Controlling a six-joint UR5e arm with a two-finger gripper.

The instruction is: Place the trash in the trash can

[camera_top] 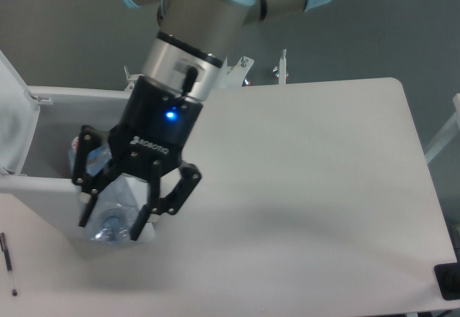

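My gripper [113, 221] was clamped on the crushed clear plastic bottle [109, 220], over the boxy white bin's [43, 205] near wall. Bottle not released yet; carton not visible.

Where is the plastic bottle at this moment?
The plastic bottle is at the lower left of the camera view, clamped in the gripper over the front wall of the open trash can, its capped end pointing down.
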